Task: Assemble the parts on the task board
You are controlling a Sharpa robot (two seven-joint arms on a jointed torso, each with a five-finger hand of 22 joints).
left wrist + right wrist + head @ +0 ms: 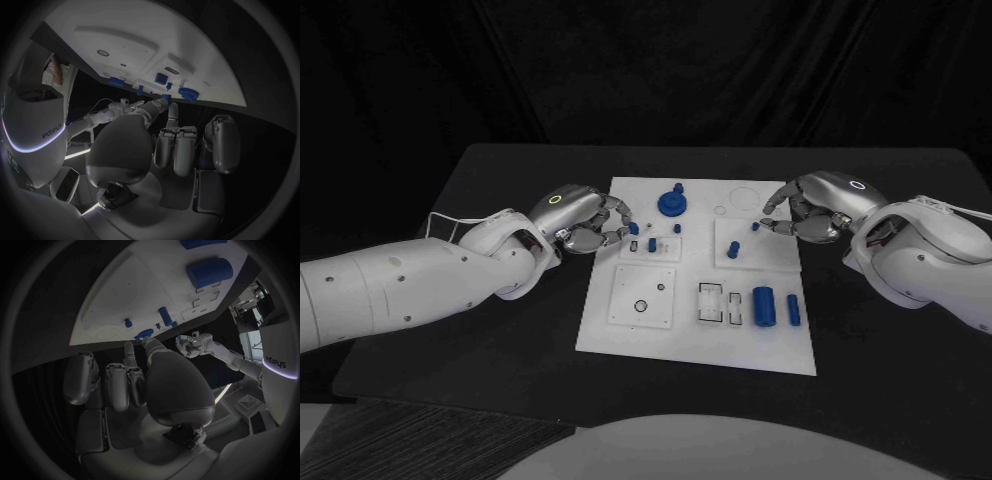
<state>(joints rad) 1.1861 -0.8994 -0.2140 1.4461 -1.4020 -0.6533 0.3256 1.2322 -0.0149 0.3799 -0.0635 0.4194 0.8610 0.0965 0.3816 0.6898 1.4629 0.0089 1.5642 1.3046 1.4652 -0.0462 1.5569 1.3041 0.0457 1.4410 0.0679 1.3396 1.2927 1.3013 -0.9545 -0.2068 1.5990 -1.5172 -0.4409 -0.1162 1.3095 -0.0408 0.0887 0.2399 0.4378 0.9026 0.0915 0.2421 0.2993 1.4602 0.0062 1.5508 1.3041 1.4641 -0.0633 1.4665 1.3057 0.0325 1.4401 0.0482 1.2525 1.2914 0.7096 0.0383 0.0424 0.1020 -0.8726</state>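
Note:
The white task board (635,325) lies mid-table. On it are a round blue part (674,206), small blue pegs (652,243) (733,248), a thick blue cylinder (763,306) and a slim one (793,310). My left hand (589,221) hovers at the board's left edge with its fingers curled in and a small blue part in them; its thumb (155,106) points toward the board (119,35). My right hand (806,210) is over the board's far right part. Its thumb tip (150,344) is right at a small blue peg (754,226) (145,333); I cannot tell whether it grips the peg.
The black table (877,330) reaches out on all sides of the board. Empty slots (713,302) and a round recess (640,305) mark the board's near half. Both white forearms lie low beside the board's left and right edges.

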